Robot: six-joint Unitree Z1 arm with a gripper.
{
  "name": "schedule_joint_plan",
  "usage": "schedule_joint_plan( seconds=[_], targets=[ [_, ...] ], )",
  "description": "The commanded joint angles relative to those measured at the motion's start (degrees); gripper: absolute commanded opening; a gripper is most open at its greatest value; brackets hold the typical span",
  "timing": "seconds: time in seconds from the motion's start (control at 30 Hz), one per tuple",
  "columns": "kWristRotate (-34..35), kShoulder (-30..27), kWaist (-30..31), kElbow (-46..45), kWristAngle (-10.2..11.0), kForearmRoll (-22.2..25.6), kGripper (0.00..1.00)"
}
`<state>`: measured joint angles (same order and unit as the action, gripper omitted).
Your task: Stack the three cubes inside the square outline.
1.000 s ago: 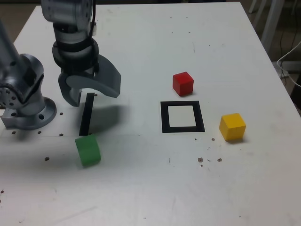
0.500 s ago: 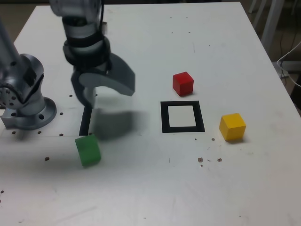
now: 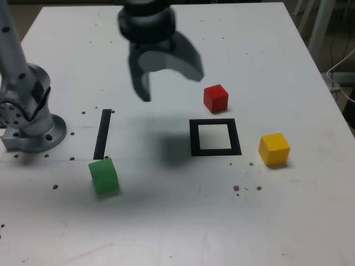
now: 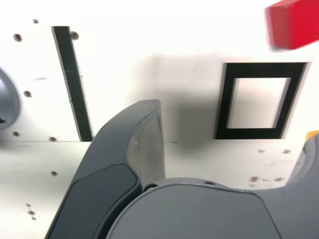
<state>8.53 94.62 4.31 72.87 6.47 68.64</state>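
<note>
Moved from above the strip (image 3: 102, 133) toward the exterior view's right, the gripper (image 3: 166, 75) hangs above the table (image 3: 166, 221), jaws spread wide, empty. Red cube (image 3: 216, 98) sits just beside it; outline (image 3: 215, 137) near; yellow cube (image 3: 274, 149) and green cube (image 3: 104, 176) well apart. Wrist view crops the red cube.

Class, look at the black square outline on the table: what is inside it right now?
Inside the square outline only bare white table shows. No cube is in it: red cube, yellow cube and green cube all sit outside. Nothing covers its interior in either view.
</note>
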Motion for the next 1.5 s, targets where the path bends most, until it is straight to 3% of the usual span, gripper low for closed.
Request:
schedule_joint_plan(
  seconds=[0.0,0.47,1.13,1.33,1.47],
  targets=[
    [-0.41,2.38,-1.27,3.04,-0.29,1.33,0.99],
    [-0.12,14.59,-11.17,13.81,-3.19,2.56,0.99],
    [-0.18,23.54,-14.14,13.53,-1.89,-3.91,0.96],
    [-0.18,24.59,-15.06,14.03,-1.00,-4.72,0.89],
    [-0.18,24.32,-15.21,14.67,-1.63,-3.91,0.80]
  ],
)
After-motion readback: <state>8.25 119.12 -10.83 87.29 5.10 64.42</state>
